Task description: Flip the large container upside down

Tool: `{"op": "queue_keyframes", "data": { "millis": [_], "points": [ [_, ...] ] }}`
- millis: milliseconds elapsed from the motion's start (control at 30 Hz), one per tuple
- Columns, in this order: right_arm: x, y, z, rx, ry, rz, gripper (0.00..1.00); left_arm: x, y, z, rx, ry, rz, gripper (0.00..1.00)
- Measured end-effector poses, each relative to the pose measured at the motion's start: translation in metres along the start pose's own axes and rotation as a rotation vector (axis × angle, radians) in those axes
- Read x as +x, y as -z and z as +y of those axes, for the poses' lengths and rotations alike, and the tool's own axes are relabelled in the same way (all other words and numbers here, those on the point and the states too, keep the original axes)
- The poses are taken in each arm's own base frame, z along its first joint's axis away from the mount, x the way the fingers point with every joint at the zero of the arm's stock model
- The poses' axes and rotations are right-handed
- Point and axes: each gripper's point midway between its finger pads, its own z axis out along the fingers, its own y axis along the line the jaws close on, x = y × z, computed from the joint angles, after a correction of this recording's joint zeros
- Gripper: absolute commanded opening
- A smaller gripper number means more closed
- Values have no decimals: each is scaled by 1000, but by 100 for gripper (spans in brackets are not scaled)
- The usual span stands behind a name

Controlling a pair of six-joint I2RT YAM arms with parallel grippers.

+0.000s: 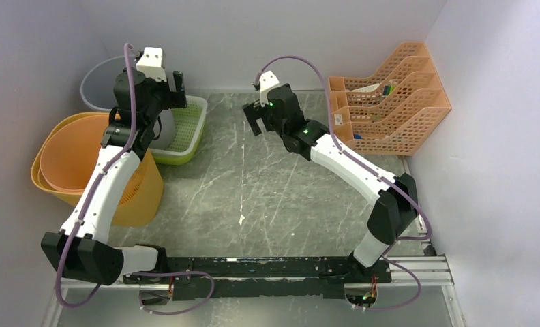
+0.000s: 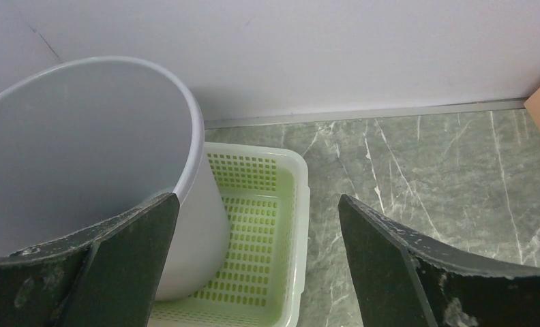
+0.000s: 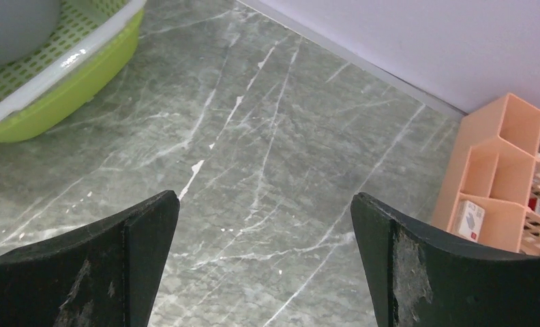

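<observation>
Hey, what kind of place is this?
Likely a robot lab test cell: two arms bolted to a rail, plain pale walls boxing in a marble-look table, and a green basket and orange file rack as props.

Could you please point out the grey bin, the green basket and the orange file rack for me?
grey bin [image 2: 83, 150]: left wrist view, inner wall.
green basket [image 2: 253, 238]: left wrist view, bare mesh floor.
orange file rack [image 1: 390, 102]: top external view, a middle lattice divider.
</observation>
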Motion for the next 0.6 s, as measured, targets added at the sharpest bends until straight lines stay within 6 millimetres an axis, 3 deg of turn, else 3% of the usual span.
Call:
{"op": "queue_keyframes", "data": {
  "millis": [233,367,600],
  "points": [
    [5,13,-22,79,-39,-31,100,2,-2,0,1,-4,6,100],
    [-4,19,-44,119,-85,-66,100,-5,-10,1,-4,-36,9,100],
    [-4,21,-55,145,-108,-66,100,-23,-37,29,-84,-133,33,99]
  ]
}}
